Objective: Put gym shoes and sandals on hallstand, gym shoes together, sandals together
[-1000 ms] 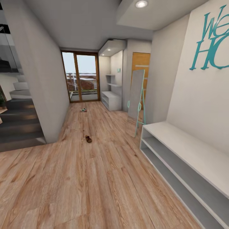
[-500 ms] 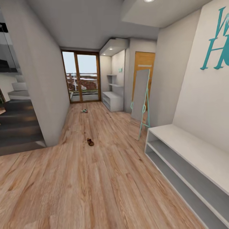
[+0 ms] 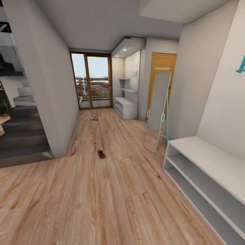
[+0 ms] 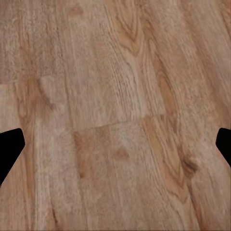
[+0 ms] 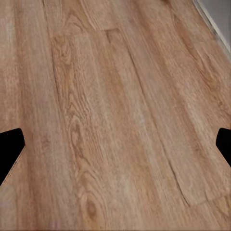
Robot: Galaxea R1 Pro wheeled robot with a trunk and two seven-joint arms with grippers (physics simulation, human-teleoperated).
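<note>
One dark brown sandal (image 3: 101, 153) lies on the corridor floor (image 3: 112, 197) in the head view, mid-corridor. Further down, a white gym shoe (image 3: 94, 118) with green and red accents rests near the glass door. The other sandal and gym shoe are out of view. At the corridor's far end on the right stands the hallstand (image 3: 124, 107), a low white bench with two floating shelves above it. My left gripper (image 4: 115, 149) hangs open over bare planks, its dark fingertips (image 4: 8, 147) wide apart. The right gripper (image 5: 115, 149) is likewise open above the floor, holding nothing.
A long plain white two-shelf bench (image 3: 204, 170) runs along the right wall nearby. A teal-framed standing mirror (image 3: 159, 105) leans just beyond it. A wall corner (image 3: 58, 136) and dark stairs (image 3: 20, 136) sit on the left. A glass door (image 3: 92, 81) closes the corridor's end.
The head camera has moved forward and turned left, so the whole scene has slid right and the teal wall lettering has nearly left the view. The shoes themselves lie where they were.
</note>
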